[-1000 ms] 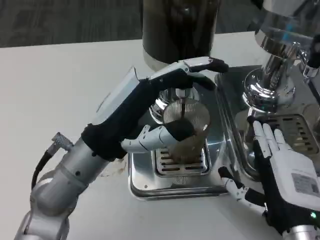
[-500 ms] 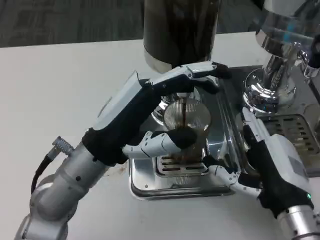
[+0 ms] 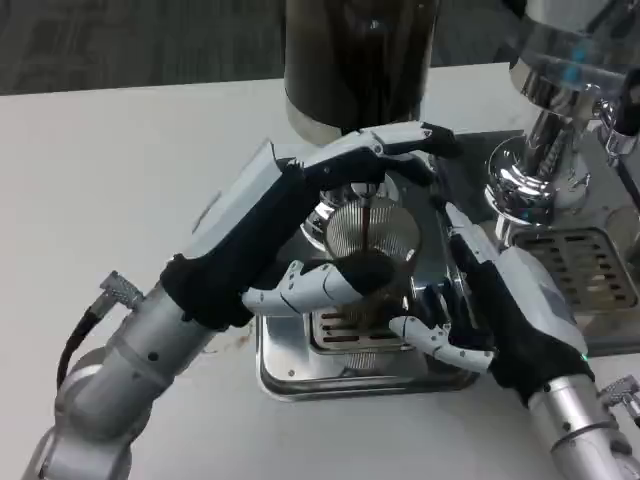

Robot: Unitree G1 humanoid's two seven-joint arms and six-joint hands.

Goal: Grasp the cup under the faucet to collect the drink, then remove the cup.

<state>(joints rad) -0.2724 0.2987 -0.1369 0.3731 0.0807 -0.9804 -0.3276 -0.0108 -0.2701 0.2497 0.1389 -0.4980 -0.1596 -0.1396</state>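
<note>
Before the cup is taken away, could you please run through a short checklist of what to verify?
1. Cup under the faucet: ok, a dark stream falls into it.
2. Left robot hand up at the faucet: ok.
3. Right robot hand on the cup: cannot tell; its fingers reach the cup's right side.
4. Cup over the drip tray: ok.
5. Fill level: cannot tell.
6. Flow stopped: not ok.
</note>
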